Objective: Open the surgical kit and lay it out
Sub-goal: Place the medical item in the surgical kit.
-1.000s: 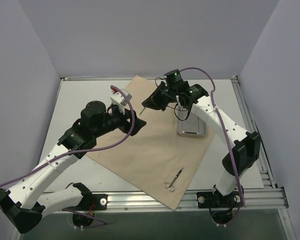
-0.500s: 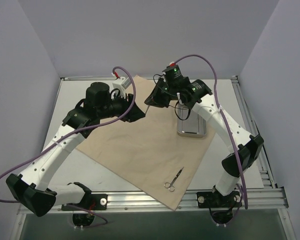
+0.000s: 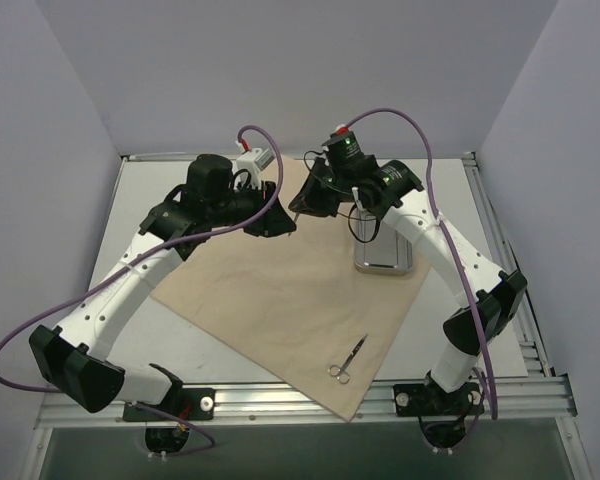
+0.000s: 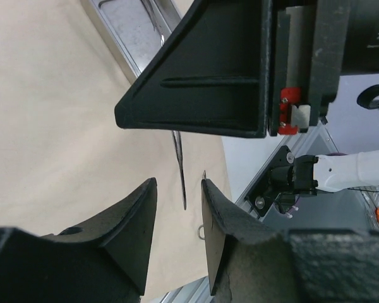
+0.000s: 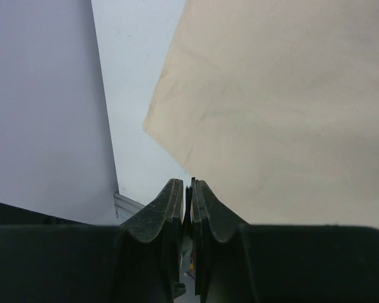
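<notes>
The beige wrap sheet (image 3: 280,300) lies spread flat on the table. The steel tray (image 3: 383,257) stands on its right part, and the scissors (image 3: 348,360) lie near its front corner. My right gripper (image 3: 302,205) is shut on the thin tweezers (image 3: 292,217) and holds them above the sheet's far part, points down to the left. In the right wrist view the jaws (image 5: 191,184) pinch a thin edge. My left gripper (image 3: 282,226) is open just left of the tweezers. In the left wrist view the tweezers' tip (image 4: 180,170) hangs between its fingers (image 4: 139,214), apart from both.
White walls close in the table on the left, back and right. A metal rail (image 3: 380,395) runs along the near edge. Both arms' purple cables loop above the far half of the sheet. Bare white table (image 3: 150,200) shows left of the sheet.
My left gripper has moved back and to the right, up to the tweezers' tip. The right gripper has stayed nearly still with the tweezers.
</notes>
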Robot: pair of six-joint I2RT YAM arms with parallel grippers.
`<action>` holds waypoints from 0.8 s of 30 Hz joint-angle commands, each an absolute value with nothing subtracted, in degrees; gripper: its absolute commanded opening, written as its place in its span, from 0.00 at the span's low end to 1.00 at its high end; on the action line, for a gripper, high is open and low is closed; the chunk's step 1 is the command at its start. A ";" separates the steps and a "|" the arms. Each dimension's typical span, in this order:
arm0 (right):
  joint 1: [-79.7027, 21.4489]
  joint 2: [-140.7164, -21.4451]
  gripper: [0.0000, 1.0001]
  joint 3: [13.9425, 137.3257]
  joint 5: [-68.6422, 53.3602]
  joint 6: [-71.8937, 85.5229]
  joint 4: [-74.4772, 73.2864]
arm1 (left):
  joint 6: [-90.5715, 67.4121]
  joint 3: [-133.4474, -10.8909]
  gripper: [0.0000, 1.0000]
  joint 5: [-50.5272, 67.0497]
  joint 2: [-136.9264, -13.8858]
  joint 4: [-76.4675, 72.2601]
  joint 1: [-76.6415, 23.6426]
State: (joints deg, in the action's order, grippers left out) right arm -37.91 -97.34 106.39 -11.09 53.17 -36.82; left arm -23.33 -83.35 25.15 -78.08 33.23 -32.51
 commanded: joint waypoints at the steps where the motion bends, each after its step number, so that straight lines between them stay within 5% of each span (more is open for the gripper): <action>1: -38.41 -97.21 0.00 109.25 -9.67 52.38 -37.62 | -22.68 -87.19 0.43 26.11 -79.10 33.84 -32.43; 13: -39.20 -98.00 0.00 109.77 -9.67 52.91 -38.05 | -22.41 -87.27 0.31 24.35 -80.42 32.34 -33.13; 14: -39.37 -98.17 0.00 110.04 -9.84 52.91 -38.06 | -22.33 -87.54 0.27 24.26 -80.85 32.52 -33.31; 15: -39.37 -98.35 0.01 110.13 -9.93 52.82 -38.23 | -22.06 -88.41 0.11 24.26 -81.21 33.30 -33.31; 16: -39.55 -98.52 0.04 110.30 -9.84 52.74 -38.49 | -21.45 -88.94 0.03 24.00 -81.56 33.83 -33.40; 18: -39.38 -98.88 0.25 111.27 -8.97 52.47 -40.06 | -20.66 -89.56 0.02 22.25 -82.00 35.76 -33.66; 21: -37.98 -99.05 0.42 112.76 -6.69 51.33 -43.66 | -18.73 -87.64 0.02 18.55 -80.69 37.26 -33.92; 24: -34.39 -97.30 0.50 111.46 -4.49 50.45 -46.48 | -16.97 -85.00 0.02 14.95 -78.49 38.06 -34.10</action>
